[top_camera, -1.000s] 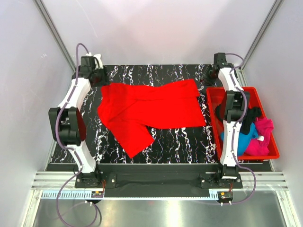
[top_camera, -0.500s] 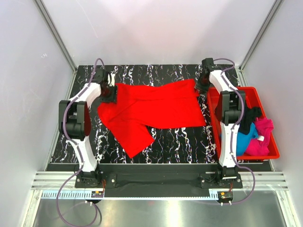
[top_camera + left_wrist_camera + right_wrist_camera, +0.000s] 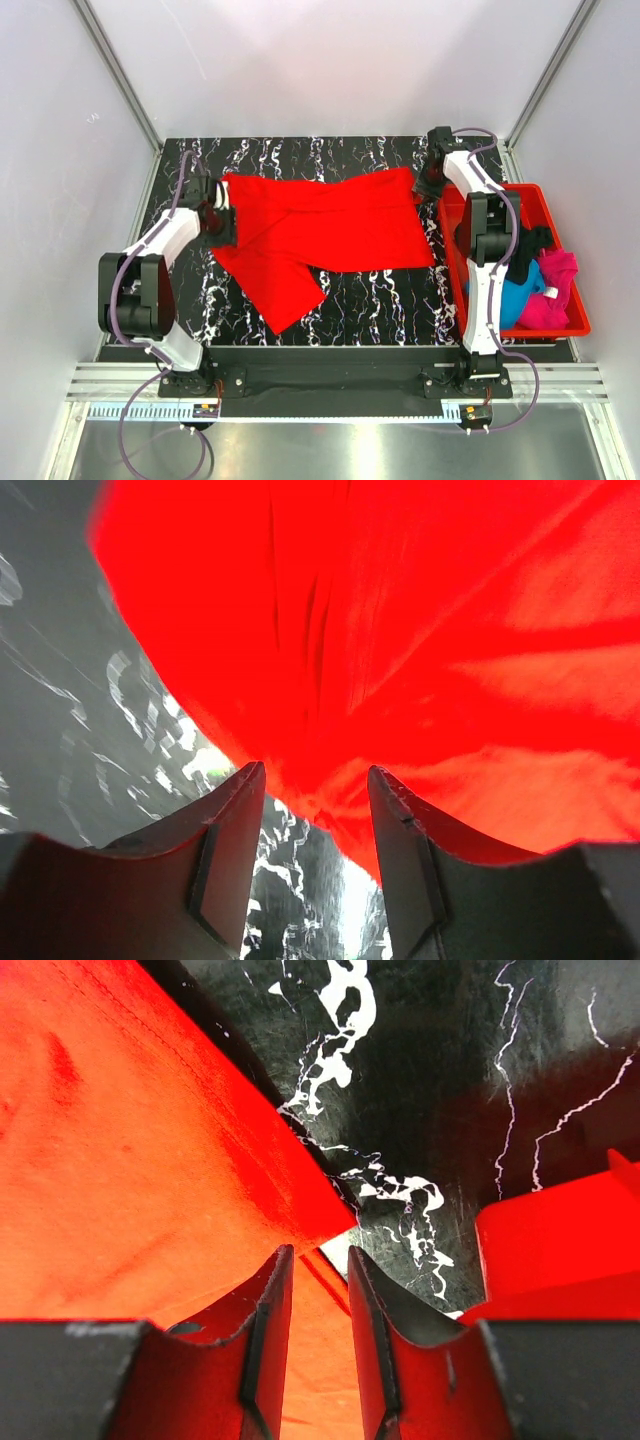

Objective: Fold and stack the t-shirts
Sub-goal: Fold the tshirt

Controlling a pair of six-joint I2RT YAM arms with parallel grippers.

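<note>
Item 1: bright red soft cloth short-sleeved t-shirt (image 3: 320,225), lying spread and creased across the middle of the black white-veined marble-pattern table (image 3: 380,295), one sleeve trailing toward the near side.

Item 2: left gripper (image 3: 315,775), sitting low at the shirt's left edge. Its jaws are standing apart and straddling the hem, with bare table showing between them.

Item 3: right gripper (image 3: 318,1255), sitting at the shirt's far right corner, just beside the bin. Its jaws are only narrowly apart with red cloth lying in the gap; whether they are pinching it cannot be told.

Item 4: rigid red plastic rectangular bin (image 3: 530,192), standing at the table's right edge and holding three crumpled tees: black t-shirt (image 3: 537,243) far, blue t-shirt (image 3: 515,297) near-left, magenta-pink t-shirt (image 3: 556,290) near-right.
</note>
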